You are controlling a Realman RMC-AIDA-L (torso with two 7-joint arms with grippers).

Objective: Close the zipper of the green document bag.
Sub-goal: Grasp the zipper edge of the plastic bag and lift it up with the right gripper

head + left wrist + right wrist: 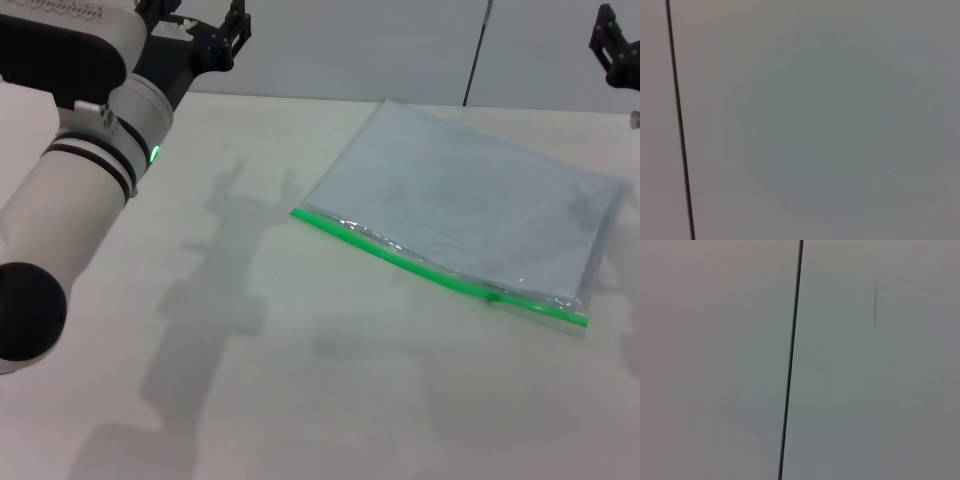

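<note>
The green document bag (470, 205) lies flat on the table, right of centre: a translucent pale blue-grey pouch. Its zipper (425, 267), a bright green strip, runs along the long edge nearest me, and the small green slider (492, 295) sits toward the strip's right end. My left gripper (200, 35) hangs high at the far left, well away from the bag, fingers spread with nothing between them. My right gripper (615, 45) shows only partly at the top right corner, above and beyond the bag. Neither wrist view shows the bag or a gripper.
The white table (250, 400) stretches out around the bag. A pale wall with a thin dark seam (478, 55) stands behind the table's far edge. Both wrist views show only that plain wall and the seam (791, 360).
</note>
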